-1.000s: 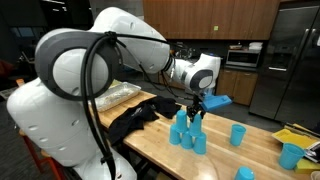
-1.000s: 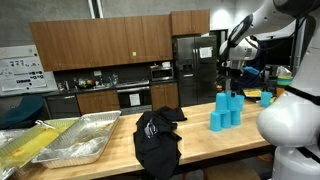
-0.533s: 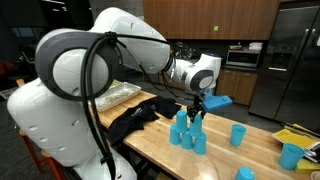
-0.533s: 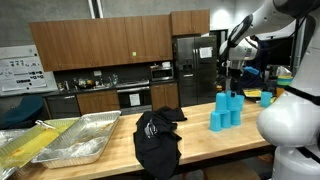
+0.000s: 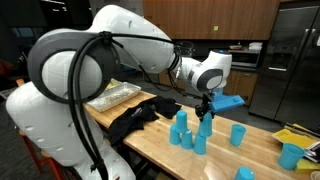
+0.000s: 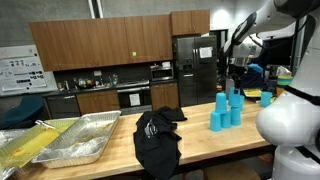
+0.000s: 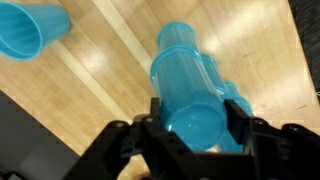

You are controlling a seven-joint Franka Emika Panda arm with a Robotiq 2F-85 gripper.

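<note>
Fingers [image 7: 148, 130] of the gripper [image 7: 195, 128] pinch a blue cup [image 7: 192, 100] from both sides in the wrist view, and the jaws are closed partway around its wall. We see the cup end-on, filling the gap between the pads. Other blue cups [image 7: 236, 102] crowd just beside and below it, and we cannot tell whether they touch it. A lone cup [image 7: 30, 28] stands upright on the wooden counter [image 7: 100, 70], well apart from the grip.

In an exterior view, the gripper [image 5: 205, 106] points down over the counter [image 5: 230, 155] with the blue cup [image 5: 205, 125] under it, at the edge of the cup cluster [image 5: 181, 132]. We note three more loose cups [image 5: 237, 135] further along the counter. A black cloth [image 5: 138, 116] lies just beside the cluster, with metal trays [image 5: 115, 95] behind it. The robot's white arm [image 5: 80, 70] blocks much of the near side.

In an exterior view, the gripper [image 6: 237, 78] hangs over the cluster [image 6: 222, 113] with the cup [image 6: 237, 97] at its top. The black cloth [image 6: 157, 138] drapes over the counter's edge, and the trays [image 6: 70, 140] sit well apart. A refrigerator [image 6: 195, 65] stands behind.
</note>
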